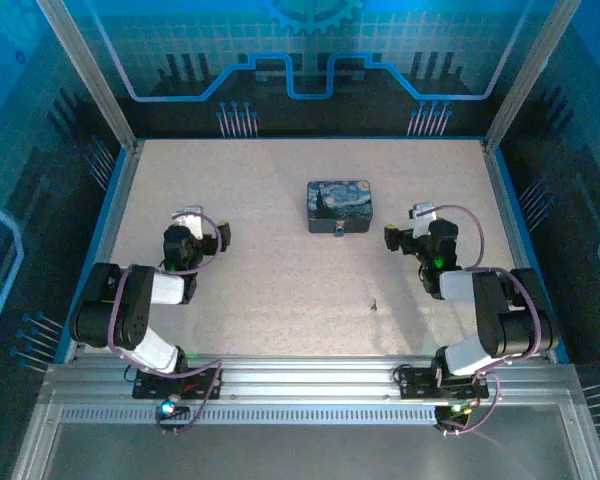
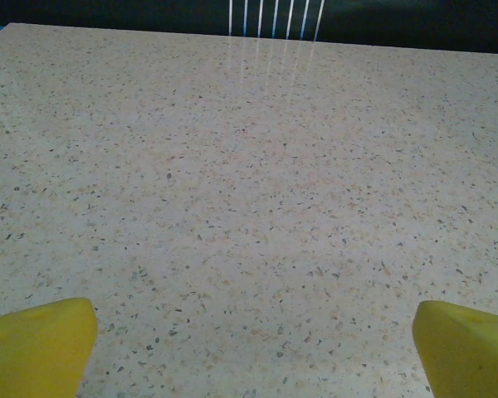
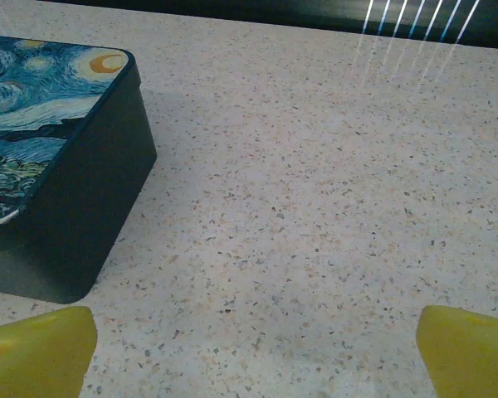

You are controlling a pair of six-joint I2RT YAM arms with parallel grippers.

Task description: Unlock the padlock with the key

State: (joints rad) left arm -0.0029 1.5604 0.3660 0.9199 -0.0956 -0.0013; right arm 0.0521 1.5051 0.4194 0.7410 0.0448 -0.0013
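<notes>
With left gripper and right gripper spread apart, pinch the key by its head, toward the table's near edge. Probably light, stiff, slippery.

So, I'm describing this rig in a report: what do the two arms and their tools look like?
Both match: the left arm and right arm have chunky black joints, white link covers and thin purplish cables looping along them. A green light glows on the right one. The left tool and right tool have bright yellow fingers.
</notes>
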